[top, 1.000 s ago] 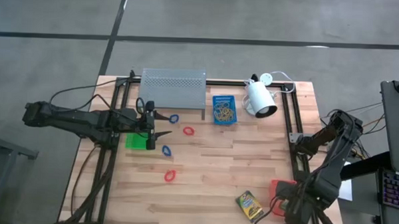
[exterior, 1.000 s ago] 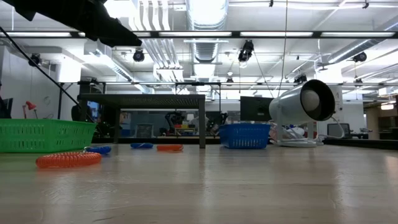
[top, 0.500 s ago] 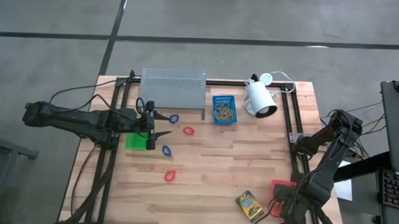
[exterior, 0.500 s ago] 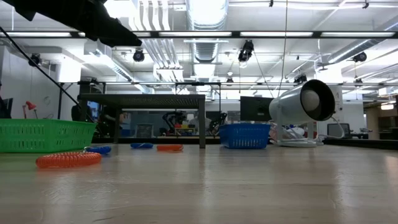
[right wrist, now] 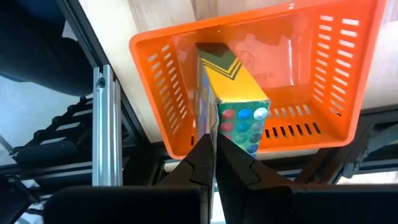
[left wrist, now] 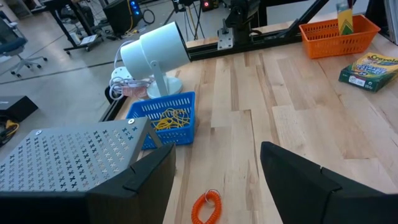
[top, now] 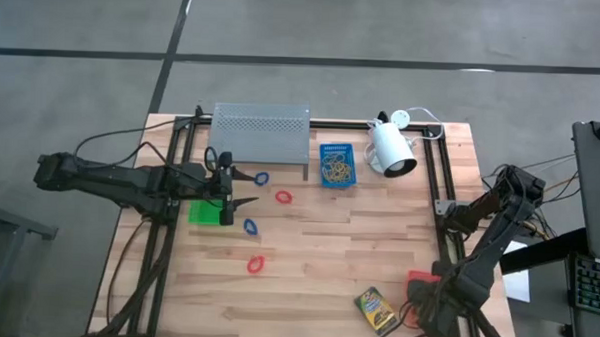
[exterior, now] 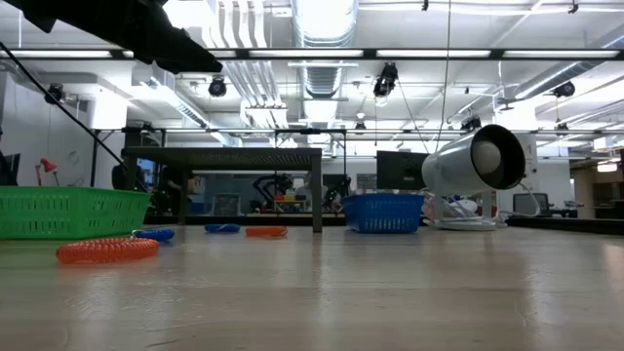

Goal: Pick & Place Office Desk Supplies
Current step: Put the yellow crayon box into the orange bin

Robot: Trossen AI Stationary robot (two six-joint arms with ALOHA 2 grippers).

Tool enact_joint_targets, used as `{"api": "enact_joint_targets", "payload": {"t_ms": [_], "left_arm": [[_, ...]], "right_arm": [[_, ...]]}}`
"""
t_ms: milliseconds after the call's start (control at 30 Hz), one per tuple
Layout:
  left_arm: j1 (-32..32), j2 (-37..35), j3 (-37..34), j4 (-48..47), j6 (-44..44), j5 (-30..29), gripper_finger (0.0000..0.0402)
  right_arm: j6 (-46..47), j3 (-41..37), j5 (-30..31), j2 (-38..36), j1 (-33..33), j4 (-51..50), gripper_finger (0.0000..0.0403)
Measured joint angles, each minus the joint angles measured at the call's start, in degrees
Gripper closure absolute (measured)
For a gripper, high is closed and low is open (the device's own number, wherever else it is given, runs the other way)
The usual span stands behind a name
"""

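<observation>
My right gripper (right wrist: 214,163) has its fingers pressed together, holding a card box by its thin top edge, just above the orange tray (right wrist: 161,93) at the worktop's (top: 316,279) near right corner; the card box (right wrist: 233,99) stands on end inside that tray; a second box (top: 374,308) lies flat on the worktop just left of the tray, by the near edge. My left gripper (top: 241,187) has its fingers spread wide with nothing between them, over the left part of the worktop beside the green tray (top: 203,212); a blue loop (top: 250,226) and another blue loop (top: 262,178) lie close to its fingertips; a red loop (top: 283,197) sits towards the middle and a second red loop (top: 256,264) nearer the front; the blue tray (top: 336,164) of tan bands (left wrist: 171,119) sits near the far edge, between the shelf (top: 260,127) and the lamp (top: 392,149).
</observation>
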Motion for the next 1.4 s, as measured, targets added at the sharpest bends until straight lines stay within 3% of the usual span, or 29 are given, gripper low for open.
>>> {"api": "enact_joint_targets", "payload": {"t_ms": [700,967,1400], "left_arm": [[0.00,0.00,0.00,0.00,-0.01,0.00,0.0161],[0.00,-0.02,0.00,-0.02,0.00,0.00,0.0162],[-0.02,-0.02,0.00,0.00,0.00,0.00,0.0162]], "right_arm": [[7.76,-0.13,0.08,0.00,0.00,1.27,0.0394],[9.90,-0.15,3.26,0.00,0.03,1.35,0.0392],[10.55,0.07,5.18,0.00,0.66,2.55,0.0316]]}}
